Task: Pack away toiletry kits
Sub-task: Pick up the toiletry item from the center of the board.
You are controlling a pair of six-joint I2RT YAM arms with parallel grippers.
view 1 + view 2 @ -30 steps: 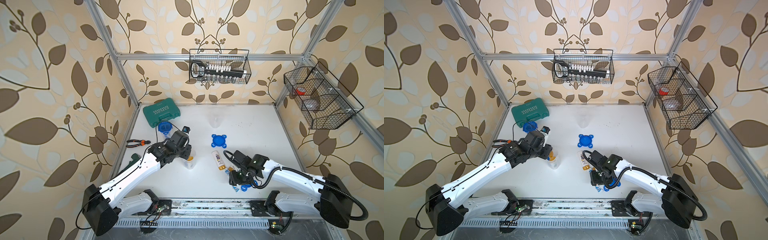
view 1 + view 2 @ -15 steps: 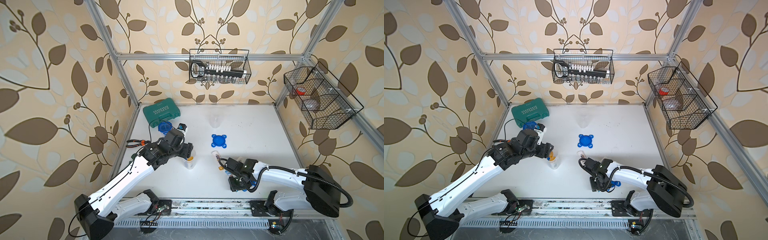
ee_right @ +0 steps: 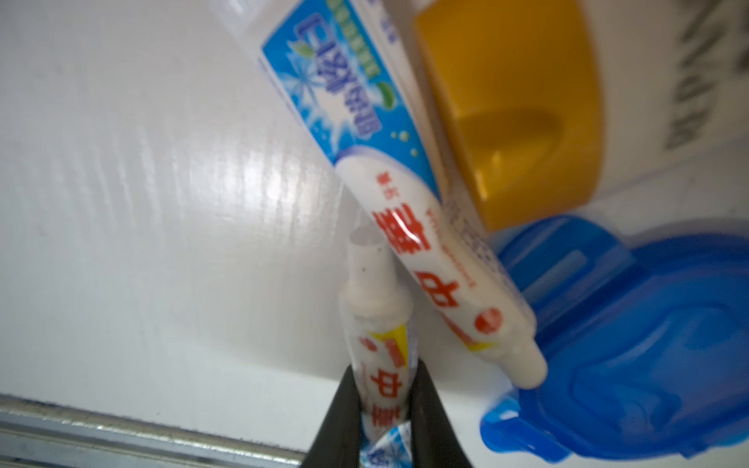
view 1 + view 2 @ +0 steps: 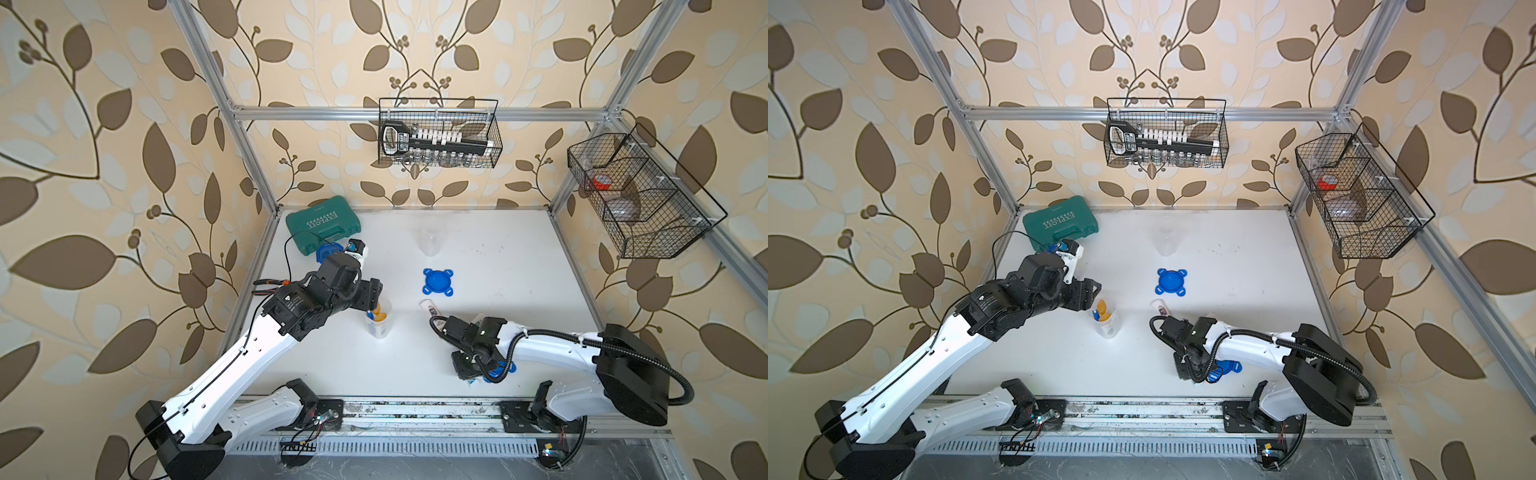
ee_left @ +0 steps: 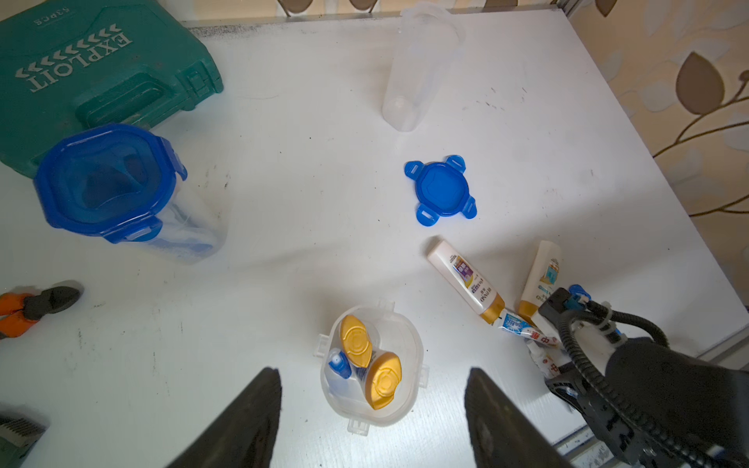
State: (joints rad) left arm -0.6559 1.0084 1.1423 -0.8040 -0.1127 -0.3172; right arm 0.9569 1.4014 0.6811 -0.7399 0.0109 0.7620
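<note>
Left: the left gripper (image 5: 372, 375) hangs over the open jar (image 5: 409, 344) with its jaws spread wide and nothing between them.
Right: the right gripper (image 3: 383, 399) is clamped on the held toothpaste tube (image 3: 375, 364), low by the near edge of the table (image 5: 283, 263).
In the way: a second toothpaste tube (image 3: 425, 227) lies slantwise just beside the held tube's cap, with its own cap over a loose blue lid (image 3: 632, 348). Two loose bottles (image 5: 466, 279) lie in the same pile, and one gold cap (image 3: 518, 109) rests against that tube. The right arm's cable hangs over them.
Around: a spare blue lid (image 5: 441, 189) lies flat mid-table. A green tool case (image 5: 93, 69) sits in the far left corner, orange-handled pliers (image 5: 36, 304) lie at the left edge, and two wire baskets (image 4: 438, 133) hang on the walls.
Near container: the open jar stands upright and holds two packed bottles (image 5: 356, 341) and a blue toothbrush (image 5: 339, 362).
Corner container: the lidded jar (image 5: 109, 178) stands just beside the tool case; its contents are too blurred to tell.
Back container: the far jar (image 5: 417, 69) is clear and stands near the back wall.
</note>
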